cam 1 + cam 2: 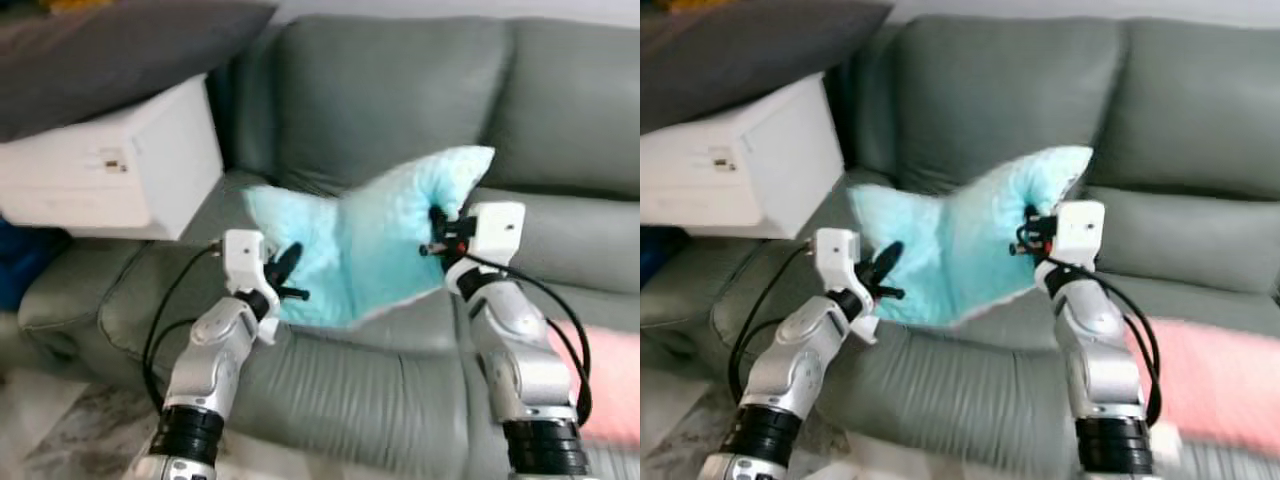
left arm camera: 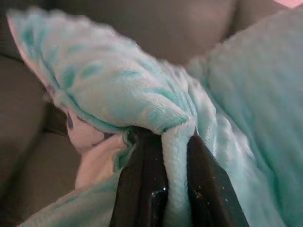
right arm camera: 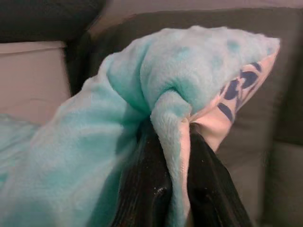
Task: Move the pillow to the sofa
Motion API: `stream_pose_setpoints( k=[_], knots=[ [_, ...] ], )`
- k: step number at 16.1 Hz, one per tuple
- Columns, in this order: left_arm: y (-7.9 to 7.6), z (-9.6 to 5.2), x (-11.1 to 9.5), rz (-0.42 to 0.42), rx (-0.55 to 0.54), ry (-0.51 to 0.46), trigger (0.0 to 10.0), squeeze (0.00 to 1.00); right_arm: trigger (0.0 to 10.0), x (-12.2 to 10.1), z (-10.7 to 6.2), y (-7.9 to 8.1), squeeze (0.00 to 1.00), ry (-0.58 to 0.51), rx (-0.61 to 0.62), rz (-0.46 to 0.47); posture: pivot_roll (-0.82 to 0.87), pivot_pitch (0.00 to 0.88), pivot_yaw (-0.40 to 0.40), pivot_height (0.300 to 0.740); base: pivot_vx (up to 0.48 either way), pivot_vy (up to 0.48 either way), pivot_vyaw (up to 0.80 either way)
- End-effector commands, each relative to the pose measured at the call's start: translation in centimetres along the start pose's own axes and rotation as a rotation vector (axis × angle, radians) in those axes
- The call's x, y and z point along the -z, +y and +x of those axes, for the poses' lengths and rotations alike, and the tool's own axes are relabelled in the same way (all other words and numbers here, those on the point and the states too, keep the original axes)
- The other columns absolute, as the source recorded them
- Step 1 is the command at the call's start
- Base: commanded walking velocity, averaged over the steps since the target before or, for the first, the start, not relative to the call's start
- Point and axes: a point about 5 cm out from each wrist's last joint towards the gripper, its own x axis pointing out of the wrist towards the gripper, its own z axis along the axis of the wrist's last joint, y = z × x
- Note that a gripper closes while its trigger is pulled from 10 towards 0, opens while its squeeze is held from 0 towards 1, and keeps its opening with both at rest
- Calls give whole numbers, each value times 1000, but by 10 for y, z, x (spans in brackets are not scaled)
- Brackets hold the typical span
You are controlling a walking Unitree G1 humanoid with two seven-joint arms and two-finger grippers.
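The carrying step looks nearly done: the pillow, a soft aqua plush one, hangs in the air between both arms, right over the seat of the grey sofa and not yet resting on it, as far as the head views let me judge. What seems to be called for next is a small lowering of both arms until the pillow settles on the seat cushion, then letting go on both sides together so it does not swing or slide toward the front edge.

The left hand has its two black fingers pressed onto a fold of the plush at the pillow's lower left edge; the fabric is pinched tight between them. The right hand grips the upper right corner the same way, its fingers squeezed on a bunched ridge of fabric, with a patterned white and blue underside showing just beside the grip.

A white box sits on the sofa's left end, well clear of the pillow
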Motion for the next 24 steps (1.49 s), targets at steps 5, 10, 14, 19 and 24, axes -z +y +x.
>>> stream_pose_setpoints(
  k=[5, 10, 14, 19, 24],
  knots=[
    [8, -3, -3, 16, -35, 6, 10000, 0, 10000, -8, 3, 16, 0, -41, -58, 1, -196, 0, 50, 740, 0, 0, 0],
    [5, -3, -1, 7, -8, 31, 10000, 0, 10000, -8, 3, 17, 0, -43, -58, 1, -195, 0, 53, 740, 0, 192, 0],
    [5, -7, -1, 75, 43, 42, 10000, 0, 10000, -8, 3, 17, 0, -47, -56, 6, -193, 0, 58, 740, 0, 480, 0],
    [4, -8, -4, 100, 25, 8, 10000, 0, 10000, -7, 3, 17, 0, -49, -48, 16, -188, 0, 66, 740, 0, 96, 0],
    [0, -10, 2, 120, 36, 24, 10000, 0, 10000, -6, 3, 18, 0, -45, -50, 16, -183, 0, 64, 740, 0, 0, 0]
  ],
)
